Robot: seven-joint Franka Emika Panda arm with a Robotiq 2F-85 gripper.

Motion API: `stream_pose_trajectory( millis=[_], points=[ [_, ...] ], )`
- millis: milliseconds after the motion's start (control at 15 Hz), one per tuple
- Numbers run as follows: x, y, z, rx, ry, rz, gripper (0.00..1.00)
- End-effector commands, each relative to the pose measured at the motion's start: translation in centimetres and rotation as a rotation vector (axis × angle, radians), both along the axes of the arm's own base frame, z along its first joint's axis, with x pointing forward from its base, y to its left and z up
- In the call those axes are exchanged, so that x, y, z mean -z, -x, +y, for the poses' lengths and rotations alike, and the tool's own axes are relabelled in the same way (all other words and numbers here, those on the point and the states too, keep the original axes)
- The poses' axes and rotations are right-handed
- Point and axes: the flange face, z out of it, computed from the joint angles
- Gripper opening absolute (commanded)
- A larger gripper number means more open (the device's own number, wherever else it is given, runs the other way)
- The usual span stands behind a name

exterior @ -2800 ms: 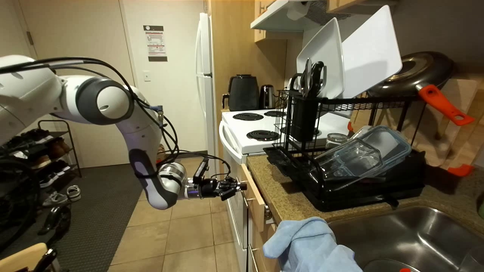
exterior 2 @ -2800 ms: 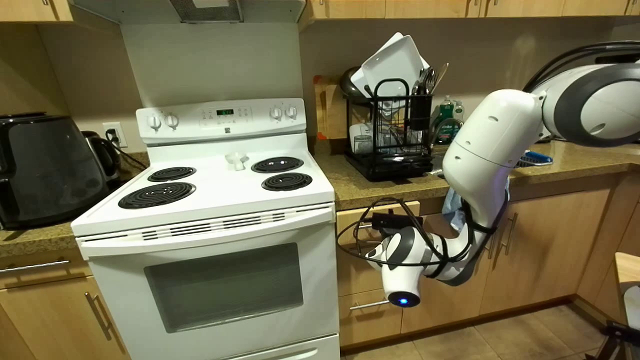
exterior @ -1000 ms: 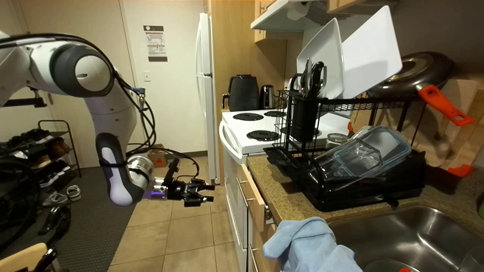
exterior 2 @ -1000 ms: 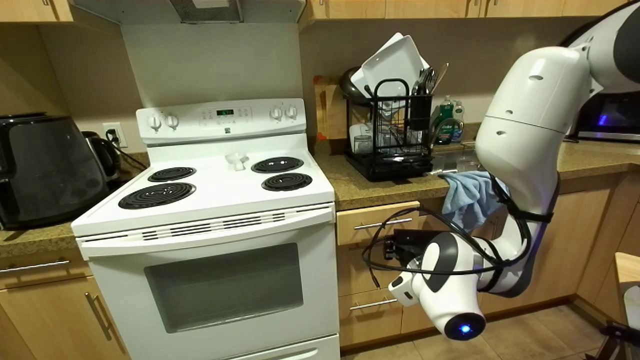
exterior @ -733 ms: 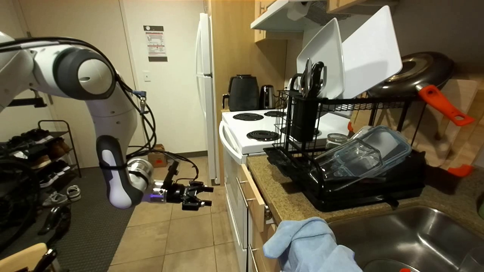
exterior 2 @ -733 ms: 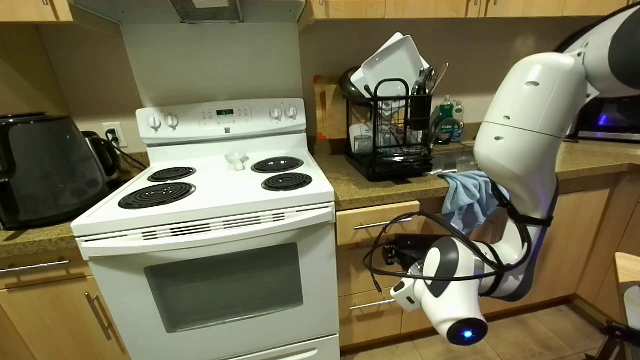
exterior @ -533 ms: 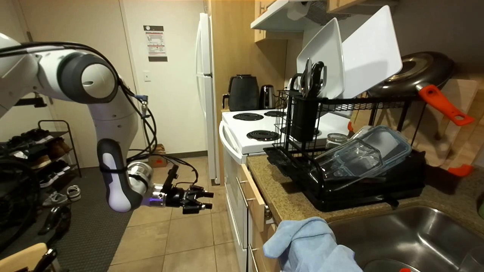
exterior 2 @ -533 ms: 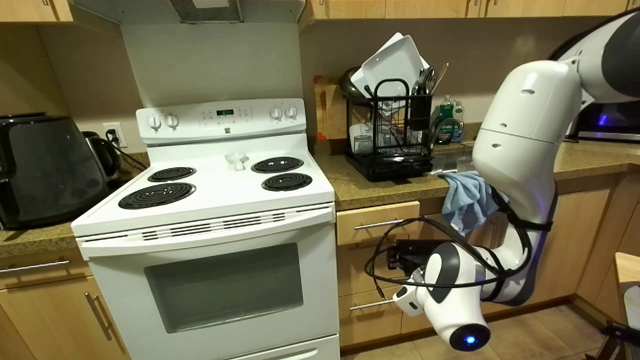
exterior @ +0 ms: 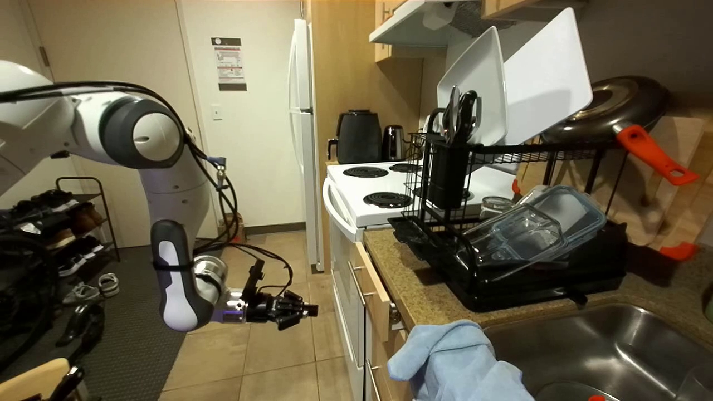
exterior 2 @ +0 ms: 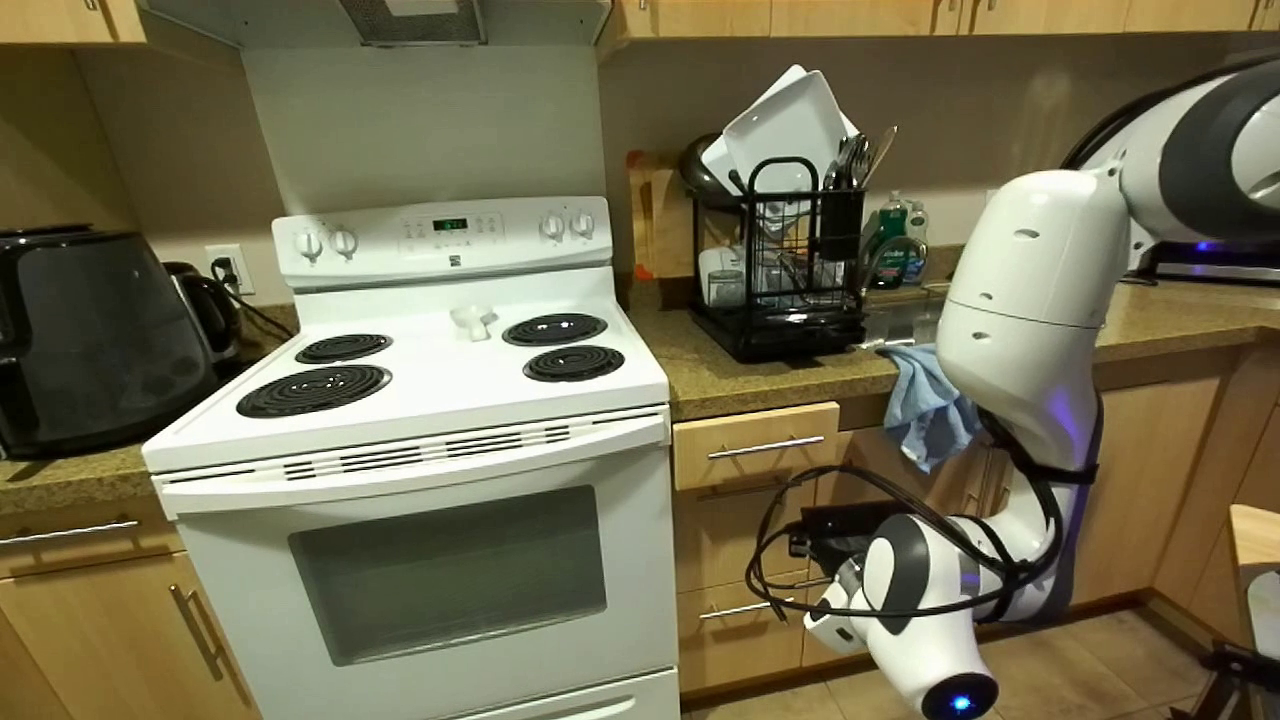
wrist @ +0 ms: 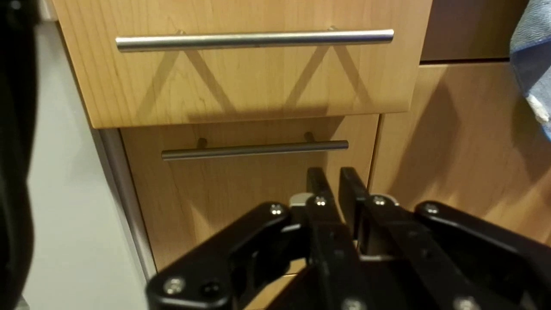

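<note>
Before anything is touched, get the angle right

While the black two-finger pincer [wrist: 332, 174] hangs free in the air, it holds nothing; its pads are drawn nearly together with a narrow gap showing, and I cannot tell whether that counts as fully clenched. Ahead of it and above juts the pale-wood upper drawer [wrist: 258, 82], partly pulled out, with a straight brushed-metal bar handle [wrist: 254, 40]. Beneath, ahead of the tips and mostly to their left, runs the duller metal bar [wrist: 254, 150] of the plain wooden lower drawer [wrist: 185, 185].

Both bars lie crosswise while the pads part sideways, so a sound pinch on either would, I judge, want a quarter turn, a wider spread and a level approach near the bar's middle. Rising from below, the tips could catch the upper drawer's bottom edge. To the pincer's left stands the white enamel stove [exterior 2: 450, 372], to its right hangs a light-blue cloth [exterior 2: 925, 405]; give both room, and keep the black cable loop [exterior 2: 846, 470] slack.
</note>
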Motion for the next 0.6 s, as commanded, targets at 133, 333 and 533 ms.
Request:
stream_pose_trajectory(
  millis=[133, 333, 533],
  points=[
    [2.3, 0.5, -4.0, -0.022, 0.075, 0.038, 0.00],
    [1.6, 1.1, -6.9, 0.026, 0.133, 0.040, 0.00],
    [0.3, 1.4, -9.2, 0.060, 0.161, 0.037, 0.00]
  ],
)
